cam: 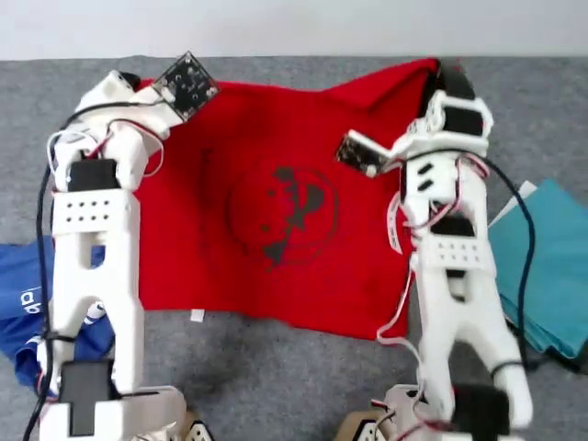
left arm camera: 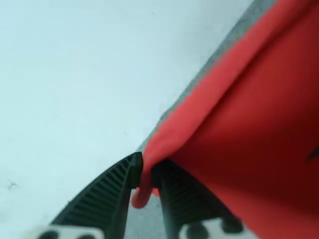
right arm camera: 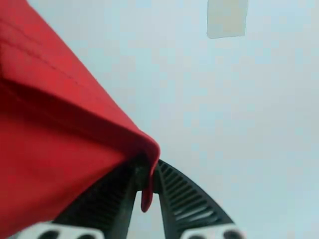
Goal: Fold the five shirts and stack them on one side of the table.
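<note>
The left gripper point(left arm camera: 144, 183) pinches one far corner of the red shirt point(left arm camera: 249, 124), the hem folded between its dark fingers; the right gripper point(right arm camera: 146, 186) is clamped on the other far corner, lifted off the table point(cam: 276, 386); the high view gives the shirt partly hidden by the arms, its far edge raised, red with a dark round print at its middle; a blue shirt point(cam: 23, 317) lies crumpled off its left near corner; a teal shirt point(cam: 551, 266) lies beside its right edge.
</note>
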